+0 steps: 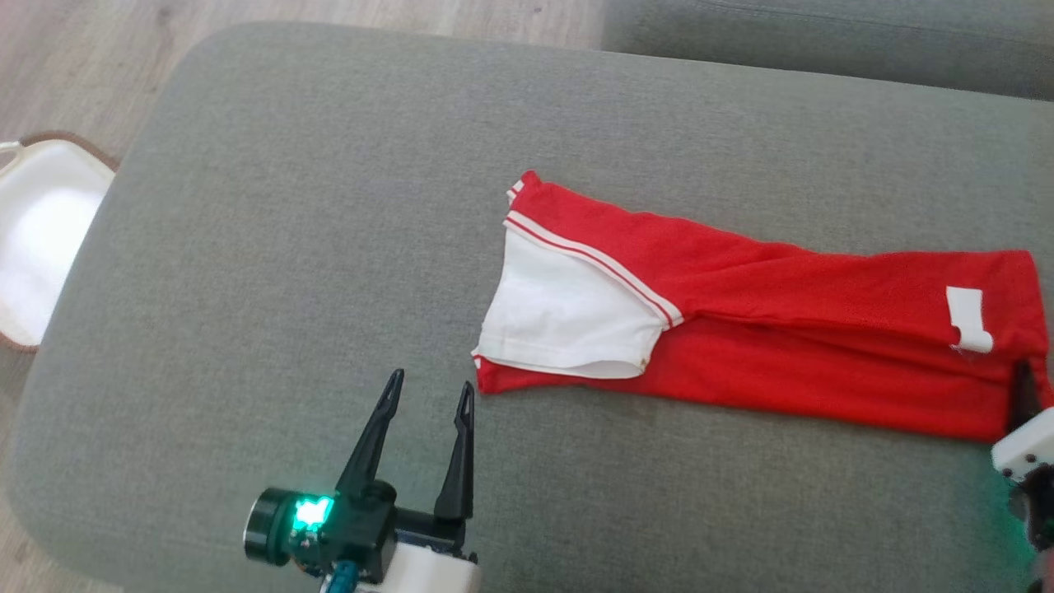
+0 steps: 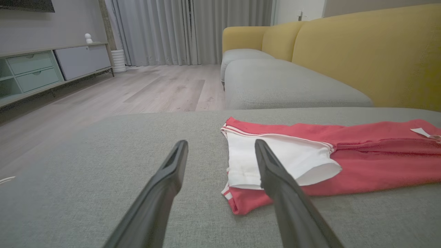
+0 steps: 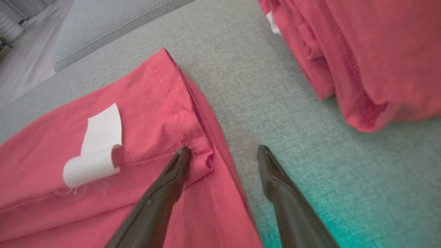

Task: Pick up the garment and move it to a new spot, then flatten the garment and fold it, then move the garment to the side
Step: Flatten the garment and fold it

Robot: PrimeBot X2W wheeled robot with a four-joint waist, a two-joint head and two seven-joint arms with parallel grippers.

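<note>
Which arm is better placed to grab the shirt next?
Right, probably. Its open jaws straddle the shirt hem, one finger over the cloth. The left jaws hang over bare cushion, short of the sleeve.

Matt red cloth garment (image 1: 782,329), coarse-woven grey cushion (image 1: 329,247)

Reading no text, brand, number or sign anywhere. Lying curled on the garment (image 1: 782,329) toward its right end: a white tag (image 1: 965,311), looking blank on the side facing up, with no letters or figures legible in the close right wrist view (image 3: 100,144) either.
</note>
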